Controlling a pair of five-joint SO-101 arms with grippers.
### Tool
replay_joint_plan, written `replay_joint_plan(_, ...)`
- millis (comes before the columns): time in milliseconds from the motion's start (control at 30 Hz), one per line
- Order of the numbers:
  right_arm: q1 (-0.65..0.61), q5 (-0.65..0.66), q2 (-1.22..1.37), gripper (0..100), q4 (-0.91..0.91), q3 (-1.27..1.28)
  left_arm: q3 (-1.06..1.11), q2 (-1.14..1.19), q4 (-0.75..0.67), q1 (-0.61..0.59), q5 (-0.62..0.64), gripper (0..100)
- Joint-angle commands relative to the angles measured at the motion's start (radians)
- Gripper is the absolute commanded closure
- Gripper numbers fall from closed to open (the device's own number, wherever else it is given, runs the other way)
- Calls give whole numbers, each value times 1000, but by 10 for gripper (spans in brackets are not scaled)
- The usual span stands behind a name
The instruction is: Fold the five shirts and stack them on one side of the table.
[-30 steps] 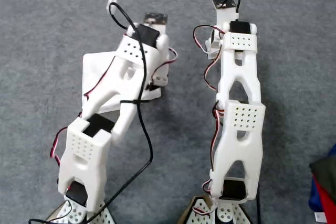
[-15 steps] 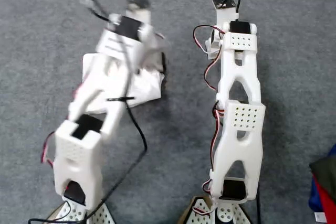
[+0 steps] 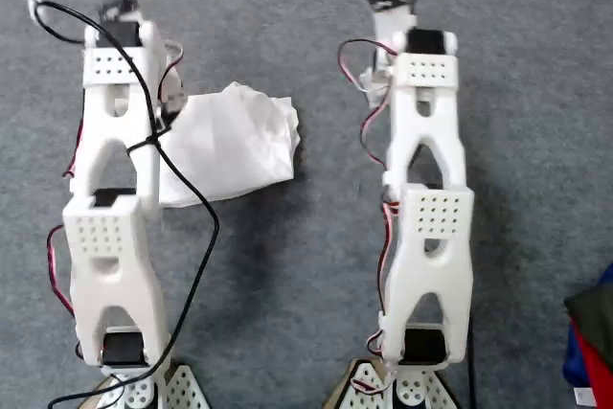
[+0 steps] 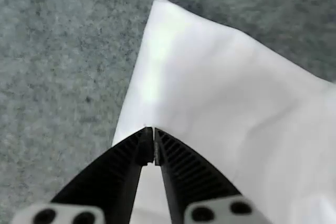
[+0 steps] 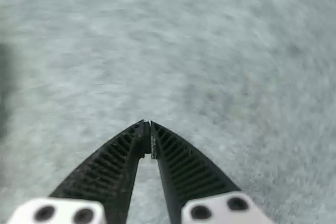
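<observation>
Fingers (image 4: pixel 181 169) of my left gripper (image 4: pixel 153 148) are pressed together tip to tip, with no cloth visibly pinched between them. They sit over the white shirt (image 4: pixel 226 93), just inside its long edge, with grey table cover (image 4: pixel 58 66) right beside. On my right gripper (image 5: pixel 151 140) the fingers (image 5: pixel 178 166) are also together and hold nothing. It hangs over bare table cover, well apart from the shirt.

High view: the white shirt (image 3: pixel 230 141) lies between my two arms, nearer the left one. It's rumpled along the far side, so not a clean fold. A pile of shirts (image 3: pixel 589 332) sits at the table's right edge on the near side, with neither gripper near it. It looks like the unfolded lot, but I can't tell for sure. My read: early in the task, one shirt in work.

Risks from here:
- Going down with the tips together would shove the cloth instead of picking it up. I need to open first.
- A pinch this close to the edge may catch only the top layer, and the rest would peel off and undo the fold.
- The table cover looks grippy, so dragging could bunch the shirt further.
- The black cable (image 3: pixel 215 229) on my left arm crosses the shirt's near corner. A sweep could snag it and pull the cloth along.
- With the right arm off the shirt, nothing pins the far side, so the whole shirt could slide.
</observation>
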Motion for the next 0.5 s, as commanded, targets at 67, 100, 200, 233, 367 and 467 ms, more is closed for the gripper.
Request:
replay_joint_plan(67, -176, 155, -133, 992, 140, -240, -51, 107, -34, -21, 0, 981)
replay_joint_plan(100, -216, 178, -133, 992, 160, -275, -66, 113, -28, -25, 0, 981)
replay_joint_plan(200, -323, 212, -133, 992, 193, -364, -110, 128, -20, -29, 2, 981)
replay_joint_plan(233, -355, 219, -134, 992, 195, -389, -118, 128, -17, -28, 2, 981)
replay_joint_plan(367, -461, 241, -136, 992, 204, -492, -141, 131, 0, -28, -3, 980)
replay_joint_plan(467, -518, 238, -128, 992, 212, -516, -132, 130, 0, -41, -3, 980)
